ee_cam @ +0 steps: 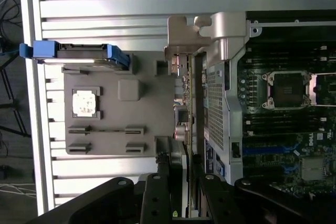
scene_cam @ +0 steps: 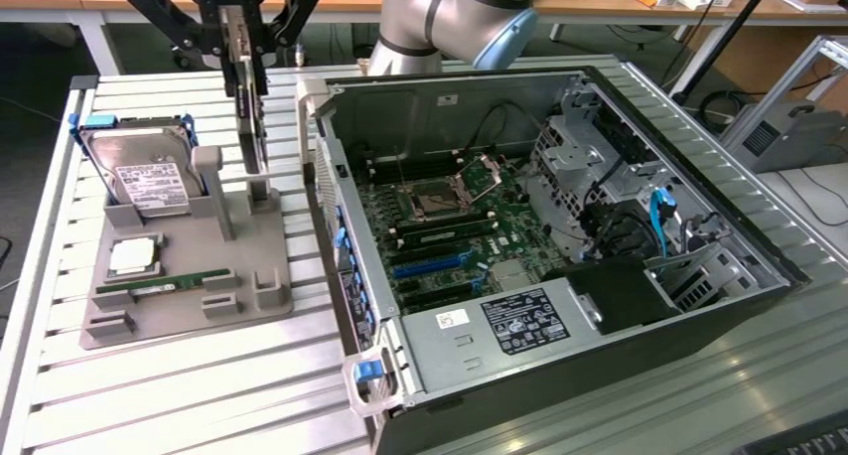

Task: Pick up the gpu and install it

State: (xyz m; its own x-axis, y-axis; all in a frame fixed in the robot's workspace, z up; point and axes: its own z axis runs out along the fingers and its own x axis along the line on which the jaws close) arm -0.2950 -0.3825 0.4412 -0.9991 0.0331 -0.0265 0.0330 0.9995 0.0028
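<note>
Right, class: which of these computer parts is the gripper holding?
The gpu: the thin dark card on edge in the gripper; the hard drive, CPU and RAM stick rest in the grey holder.

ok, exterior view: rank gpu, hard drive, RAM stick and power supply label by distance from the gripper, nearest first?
1. gpu: upright, clamped in the gripper.
2. hard drive: exterior view's left, on the grey fixture.
3. RAM stick: flat, at the fixture's near edge.
4. power supply label: inside the case, exterior view's right.
</note>
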